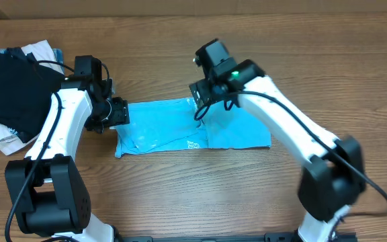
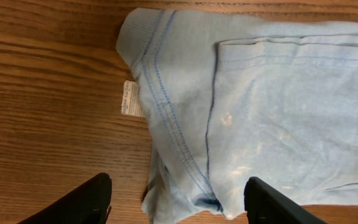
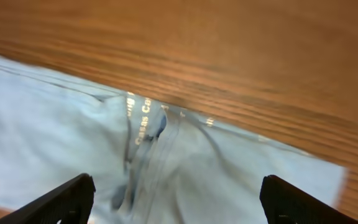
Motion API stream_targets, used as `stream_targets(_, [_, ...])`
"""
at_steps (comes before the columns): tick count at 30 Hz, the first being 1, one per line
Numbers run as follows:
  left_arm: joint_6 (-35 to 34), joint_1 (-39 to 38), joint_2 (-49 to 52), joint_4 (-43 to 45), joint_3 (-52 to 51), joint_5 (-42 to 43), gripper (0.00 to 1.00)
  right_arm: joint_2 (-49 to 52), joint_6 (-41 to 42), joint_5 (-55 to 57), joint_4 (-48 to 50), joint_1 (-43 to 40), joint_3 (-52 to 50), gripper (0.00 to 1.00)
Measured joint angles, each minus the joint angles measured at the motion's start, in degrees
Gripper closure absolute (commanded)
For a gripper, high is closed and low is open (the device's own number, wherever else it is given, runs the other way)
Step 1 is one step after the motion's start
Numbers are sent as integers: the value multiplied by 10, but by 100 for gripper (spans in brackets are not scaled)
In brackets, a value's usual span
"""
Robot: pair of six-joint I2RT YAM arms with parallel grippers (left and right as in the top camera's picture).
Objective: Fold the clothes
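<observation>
- Light blue T-shirt (image 1: 173, 131) lies on the wooden table (image 1: 180, 195), about mid-table, folded into a long flat strip running left to right.
- Small white lettering (image 1: 193, 144) shows near the strip's lower edge, about halfway along.
- Left gripper (image 1: 116, 113) sits at the strip's left end, low over the cloth.
- Left wrist view: both black fingers (image 2: 86, 202) are wide apart, so the jaws are open and grip nothing. One finger is over bare wood and the other is over the shirt. The shirt's corner lies between them.
- Same view: a double-stitched hem (image 2: 166, 112) runs down the shirt's edge. A small white label (image 2: 131, 98) sticks out from under it onto the wood. A second folded layer overlaps on the right.
- Right gripper (image 1: 200, 107) is at the strip's far edge, near its middle, above the cloth.
- Right wrist view is blurry. The fingers (image 3: 67, 199) are spread far apart, so the jaws are open and hold nothing. Blue cloth with a crease and pale print lies below them. Bare wood lies beyond.
- Can't tell whether either gripper touches the cloth.
- At the far left corner of the table there is a pile with a black garment (image 1: 9, 91) on top of white garments (image 1: 5, 138). It is well apart from the shirt, beside the left arm.
</observation>
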Motion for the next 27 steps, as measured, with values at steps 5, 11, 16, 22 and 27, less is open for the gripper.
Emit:
stream_targets(5, [0, 0, 0, 43, -43, -3, 26, -51, 1, 0, -36, 0, 8, 11])
stream_targets(11, [0, 0, 0, 121, -102, -2, 25, -50, 11, 0, -72, 0, 8, 12])
stream_targets(16, [0, 0, 5, 160, -123, 7, 27, -50, 13, 0, -76, 0, 8, 13])
stream_targets(22, [0, 0, 40, 188, -121, 47, 40, -50, 16, 0, -83, 0, 8, 18])
stream_targets(27, [2, 5, 52, 189, -114, 70, 77, -50, 16, 1, -96, 0, 8, 22])
